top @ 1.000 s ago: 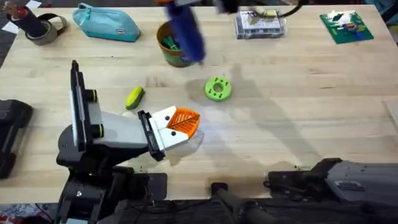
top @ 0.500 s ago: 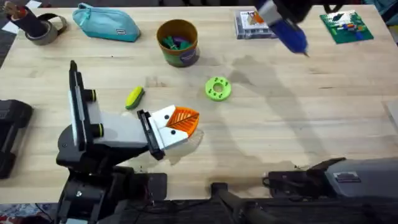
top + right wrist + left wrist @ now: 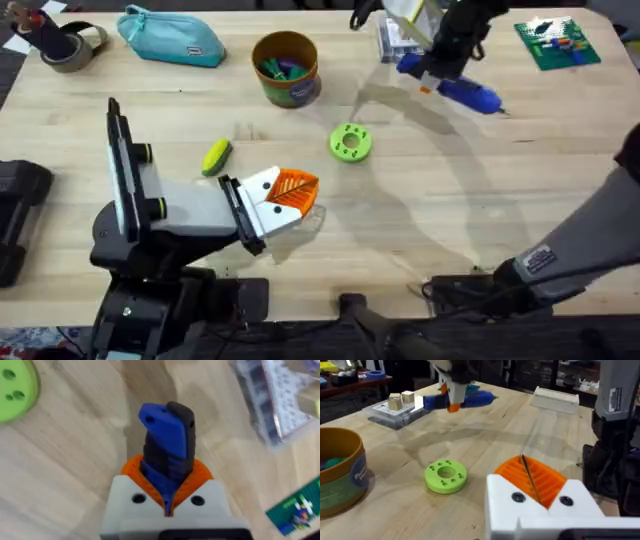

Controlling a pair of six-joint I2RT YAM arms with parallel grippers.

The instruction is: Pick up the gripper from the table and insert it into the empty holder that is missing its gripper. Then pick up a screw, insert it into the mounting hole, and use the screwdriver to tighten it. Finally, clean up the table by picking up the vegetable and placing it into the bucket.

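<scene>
The blue screwdriver [image 3: 470,95] hangs over the far middle-right of the table, level, with my right gripper [image 3: 436,76] shut on its body. In the right wrist view the screwdriver [image 3: 165,442] juts out from between the orange pads [image 3: 200,472]. My left gripper [image 3: 292,194] rests low near the table's front left, shut, nothing seen between its pads [image 3: 547,482]. The yellow-green vegetable [image 3: 216,157] lies just beyond it to the left. The tan bucket [image 3: 286,68] stands at the back, with coloured items inside. The holder and the screw are out of view.
A lime-green disc with holes [image 3: 350,143] lies mid-table, between the left gripper and the screwdriver. Along the back sit a teal pouch [image 3: 170,38], a tape roll [image 3: 66,46], a clear box [image 3: 400,42] and a green board [image 3: 556,43]. Bare wood stretches across the right half.
The right arm carried the screwdriver from over the bucket to the right, then lowered it toward the table near the clear box. The left arm stayed still.
</scene>
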